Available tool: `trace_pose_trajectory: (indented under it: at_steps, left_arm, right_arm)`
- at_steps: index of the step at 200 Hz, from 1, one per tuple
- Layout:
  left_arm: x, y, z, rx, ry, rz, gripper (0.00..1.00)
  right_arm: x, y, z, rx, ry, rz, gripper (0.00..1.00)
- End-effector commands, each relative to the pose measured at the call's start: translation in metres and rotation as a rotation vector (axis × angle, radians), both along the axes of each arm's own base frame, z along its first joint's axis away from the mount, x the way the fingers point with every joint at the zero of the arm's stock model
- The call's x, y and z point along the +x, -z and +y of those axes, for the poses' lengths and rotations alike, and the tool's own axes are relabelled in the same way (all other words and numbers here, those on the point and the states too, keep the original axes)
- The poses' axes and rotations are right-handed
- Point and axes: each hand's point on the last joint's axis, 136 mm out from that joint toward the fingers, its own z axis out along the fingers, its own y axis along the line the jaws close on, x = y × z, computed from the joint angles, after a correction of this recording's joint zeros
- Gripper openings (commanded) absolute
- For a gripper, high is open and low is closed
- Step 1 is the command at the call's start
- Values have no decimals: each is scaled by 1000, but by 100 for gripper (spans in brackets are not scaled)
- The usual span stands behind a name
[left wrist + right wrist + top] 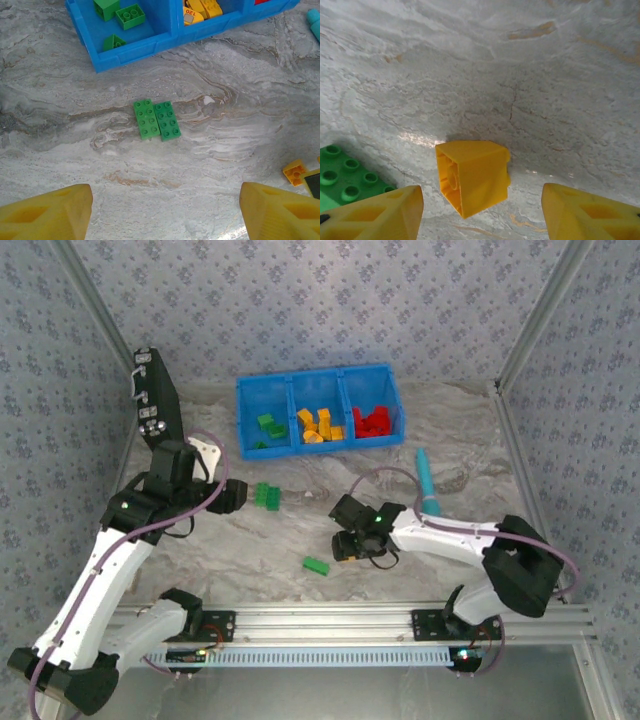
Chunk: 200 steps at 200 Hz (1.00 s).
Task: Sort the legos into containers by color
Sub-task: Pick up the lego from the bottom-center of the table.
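The overhead view took in the whole layout. The blue bin [243, 420] stood at the far side of the bench [300, 530], with green legos [268, 426] in its left compartment, orange-yellow legos [318, 425] in the middle one and red legos [373, 421] in the right one. A black case [155, 390] leaned at the far left, and a teal stick [426, 478] lay near the bin's right end. A green pair [267, 496] and a single green brick [316, 565] lay loose on the bench, well apart.

The left wrist view sharpened the pair [157, 119] into two bricks lying studs up, side by side and touching, just short of the bin's front wall [135, 50]. The left fingers [50, 212] stood wide apart and released, with nothing between them. At this view's right edge lay a loose yellow brick [295, 171].

The right wrist view showed that yellow brick [472, 176] far more clearly than the overhead view did. It lay tipped on its side on the bench with its hollow underside turned left. The right fingers [590, 212] flanked it, released and clear of it on both sides. The single green brick [345, 175] lay just beyond the left-hand finger.

The left arm rose from its base, bent at the elbow and turned inward, so its fingers [232, 498] sat just left of the pair. The right arm folded back over its base, with its forearm stretched leftward low over the bench and its fingers [350, 543] near the single green brick.
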Motion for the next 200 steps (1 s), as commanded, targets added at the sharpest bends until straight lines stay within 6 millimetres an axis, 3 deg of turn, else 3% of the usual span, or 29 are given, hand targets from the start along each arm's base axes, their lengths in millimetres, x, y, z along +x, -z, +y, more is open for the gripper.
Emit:
trace_pose_trajectory:
  at_steps: [1, 86, 135, 165, 200]
  left_arm:
    - [-6, -3, 1, 0, 19, -17, 77]
    - [-10, -1, 6, 12, 6, -19, 78]
    - [-13, -1, 9, 16, 0, -28, 78]
    - [-13, -3, 8, 15, 8, -29, 78]
    - [-12, 0, 8, 23, 10, -25, 78]
  right_arm:
    - [-1, -1, 1, -46, -2, 18, 65]
    - [-7, 18, -2, -136, -27, 87, 61]
    - [-8, 25, -5, -153, -25, 104, 49]
    - [-5, 22, -4, -156, -28, 105, 38]
    - [14, 4, 1, -132, -34, 79, 32]
